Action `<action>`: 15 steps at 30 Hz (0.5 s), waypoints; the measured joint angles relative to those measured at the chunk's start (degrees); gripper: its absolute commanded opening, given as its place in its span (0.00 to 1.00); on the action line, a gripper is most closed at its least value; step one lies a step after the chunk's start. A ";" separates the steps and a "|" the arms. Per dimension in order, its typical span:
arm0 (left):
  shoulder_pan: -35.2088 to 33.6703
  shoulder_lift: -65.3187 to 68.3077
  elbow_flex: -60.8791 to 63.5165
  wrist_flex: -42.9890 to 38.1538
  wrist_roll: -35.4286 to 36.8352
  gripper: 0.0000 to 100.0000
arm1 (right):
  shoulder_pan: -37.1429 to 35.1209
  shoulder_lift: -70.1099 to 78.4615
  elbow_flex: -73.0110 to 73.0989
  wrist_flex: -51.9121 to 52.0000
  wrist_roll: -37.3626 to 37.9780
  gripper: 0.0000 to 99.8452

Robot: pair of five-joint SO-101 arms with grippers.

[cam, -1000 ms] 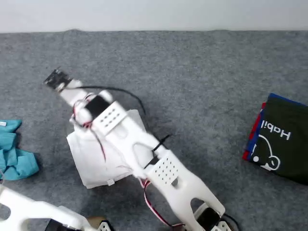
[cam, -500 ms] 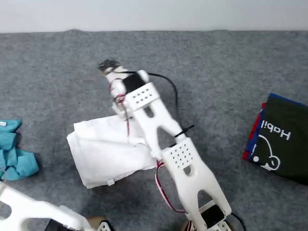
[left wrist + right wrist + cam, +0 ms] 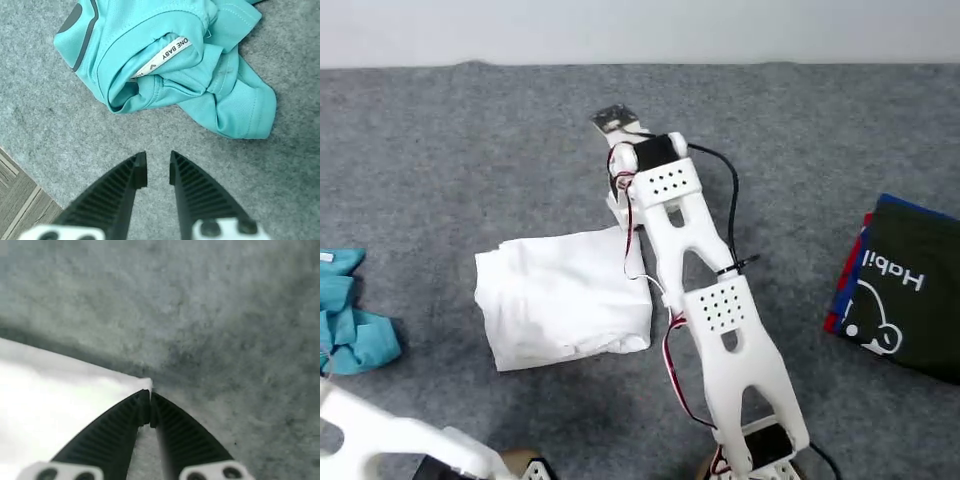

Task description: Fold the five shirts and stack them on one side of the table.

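Your right gripper (image 3: 150,396) is fully closed, pinching one corner of the white shirt (image 3: 560,300). In the high view that corner is pulled up slightly off the tabletop (image 3: 800,150). The rest of the white shirt lies flat in a loose, roughly folded rectangle.

Your left gripper (image 3: 157,170) is open only a narrow gap and holds nothing. It hovers over bare tabletop just beside the teal shirt (image 3: 165,65). The teal shirt is crumpled and unfolded, well apart from the white shirt, at the tabletop edge.

The folded stack (image 3: 905,290) has a dark green shirt on top with blue and red edges showing beneath. It sits well apart from the white shirt, on the opposite side from the teal shirt.
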 measured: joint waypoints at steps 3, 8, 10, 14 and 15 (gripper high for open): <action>0.00 0.00 0.00 0.00 0.00 0.08 | -3.96 -0.18 -2.02 0.00 0.00 0.01; 0.00 0.00 0.00 0.00 0.00 0.08 | -10.29 -3.87 -2.37 0.00 0.00 0.01; 0.00 0.00 0.00 0.00 0.00 0.08 | -11.69 -4.66 -2.37 0.00 0.00 0.01; 0.00 0.00 0.00 0.00 0.00 0.08 | -13.98 -4.75 -2.37 0.00 0.00 0.01; 0.00 0.00 0.00 0.00 0.00 0.08 | -14.86 -4.75 -2.37 0.00 0.00 0.01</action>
